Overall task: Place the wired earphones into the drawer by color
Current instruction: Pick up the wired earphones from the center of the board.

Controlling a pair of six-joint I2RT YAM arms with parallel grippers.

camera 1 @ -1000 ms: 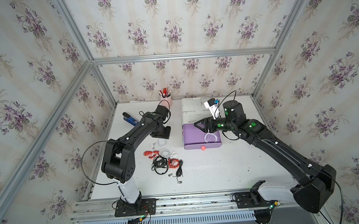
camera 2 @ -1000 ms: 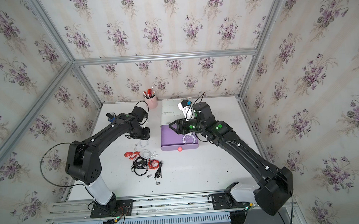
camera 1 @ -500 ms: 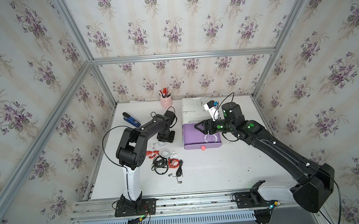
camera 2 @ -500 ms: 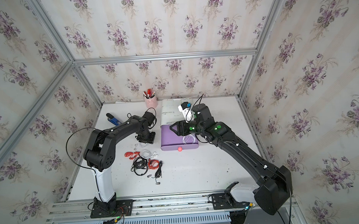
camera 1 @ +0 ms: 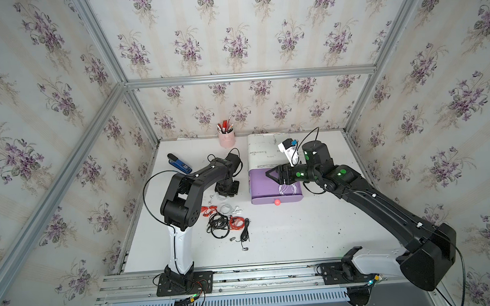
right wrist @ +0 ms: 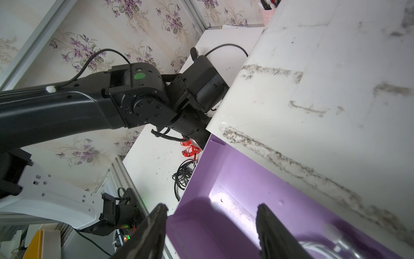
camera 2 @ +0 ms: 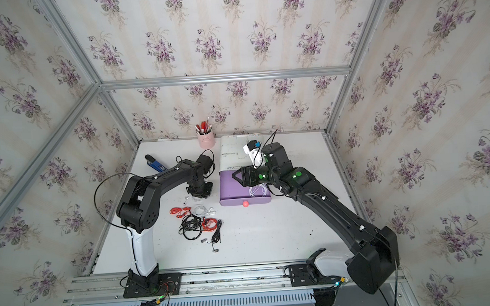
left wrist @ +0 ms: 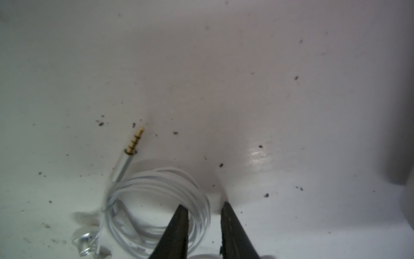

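Note:
The drawer (camera 1: 257,184), purple with a pink knob (camera 1: 277,201), stands pulled out of its white unit (camera 1: 264,152); white wired earphones (camera 1: 287,189) lie inside. My right gripper (camera 1: 271,174) hovers open and empty over it, also in the right wrist view (right wrist: 211,205). On the table lie red (camera 1: 209,210), black (camera 1: 219,225) and white (camera 1: 228,208) earphones. My left gripper (camera 1: 226,189) points down at the table left of the drawer. In the left wrist view its fingers (left wrist: 204,204) straddle one side of a white coil (left wrist: 156,181), a narrow gap still between them.
A pink pen cup (camera 1: 227,138) stands at the back, left of the white unit. A blue stapler (camera 1: 178,163) lies at the back left. The white coil's gold jack plug (left wrist: 132,148) points away from my left gripper. Dark specks dot the tabletop.
My left arm folded back and its gripper came down onto the table over a white coil, its jaws narrowing. The right gripper stayed over the open drawer.

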